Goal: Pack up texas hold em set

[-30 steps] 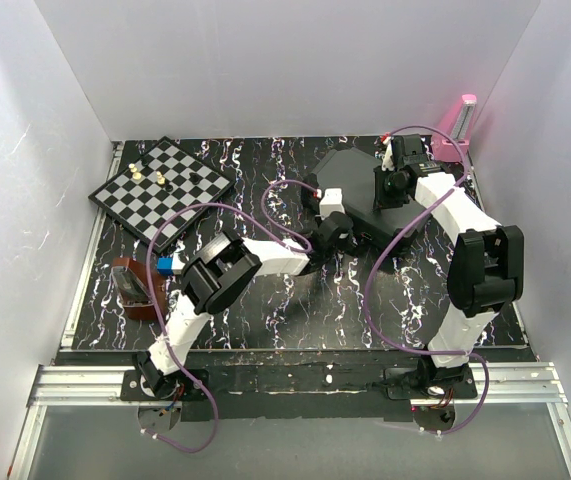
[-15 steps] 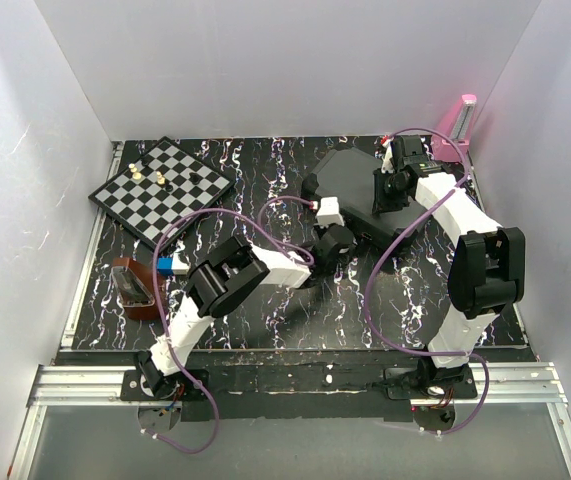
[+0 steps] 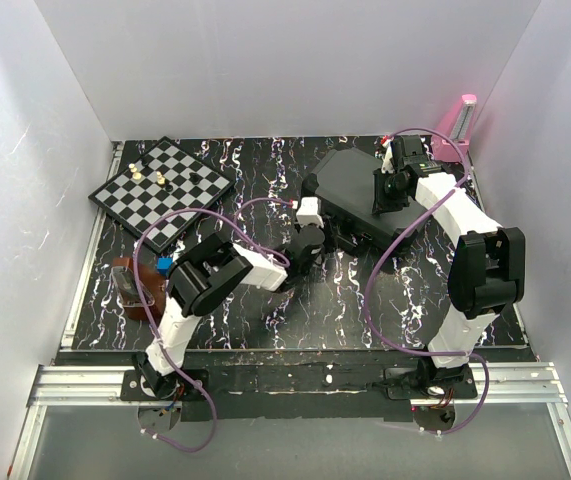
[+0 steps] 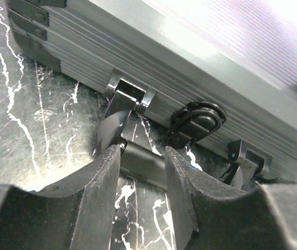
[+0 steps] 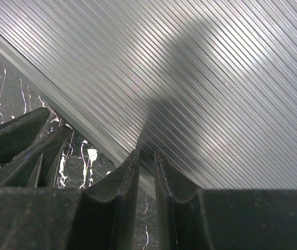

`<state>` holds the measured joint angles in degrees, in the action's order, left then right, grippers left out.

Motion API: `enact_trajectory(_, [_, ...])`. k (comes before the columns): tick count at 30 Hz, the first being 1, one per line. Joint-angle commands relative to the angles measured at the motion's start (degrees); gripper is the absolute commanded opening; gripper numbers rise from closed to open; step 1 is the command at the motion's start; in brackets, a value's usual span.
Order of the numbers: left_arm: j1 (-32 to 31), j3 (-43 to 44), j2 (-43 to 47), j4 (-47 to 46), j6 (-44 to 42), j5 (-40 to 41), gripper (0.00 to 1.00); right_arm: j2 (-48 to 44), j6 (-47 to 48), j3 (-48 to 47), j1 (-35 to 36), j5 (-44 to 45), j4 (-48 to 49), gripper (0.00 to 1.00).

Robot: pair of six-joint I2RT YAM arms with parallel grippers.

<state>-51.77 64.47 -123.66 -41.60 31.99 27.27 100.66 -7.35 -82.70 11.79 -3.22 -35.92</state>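
Observation:
The black briefcase (image 3: 350,190) lies shut on the marbled table at the back right; chips, card boxes and discs are hidden. My left gripper (image 3: 310,238) is low at its front side. In the left wrist view the left gripper (image 4: 142,151) is open, its tips either side of the folded-down carry handle (image 4: 143,159), with a latch (image 4: 197,120) just right of it on the ribbed case wall (image 4: 190,57). My right gripper (image 3: 390,190) rests on the lid. In the right wrist view the right gripper (image 5: 146,153) is shut and empty, tips on the ribbed lid (image 5: 216,78) near its edge.
A chessboard (image 3: 162,187) with a few pieces lies at the back left. A brown object (image 3: 133,288) and a small blue-white block (image 3: 165,265) sit at the left edge. A pink stand (image 3: 460,125) is at the back right corner. White walls enclose the table.
My left gripper has moved left along the briefcase's front side, and the left elbow swung left. The right arm has stayed on the lid.

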Motion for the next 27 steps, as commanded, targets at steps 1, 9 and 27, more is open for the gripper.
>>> enact_trajectory(1, [0.26, -2.15, 7.72, 1.87, -6.05, -0.98, 0.41, -1.96, 0.06, -2.12, 0.16, -0.38, 0.24, 0.25])
enact_trajectory(9, [2.81, -5.31, 18.53, 8.64, -7.29, -3.27, 0.6, -2.66, 0.15, -3.08, 0.25, -0.56, -0.2, 0.26])
enact_trajectory(27, [22.05, -9.8, 44.28, 33.42, -6.15, -14.16, 0.98, -7.84, 1.29, -4.49, 0.51, -4.33, -1.34, 0.55])
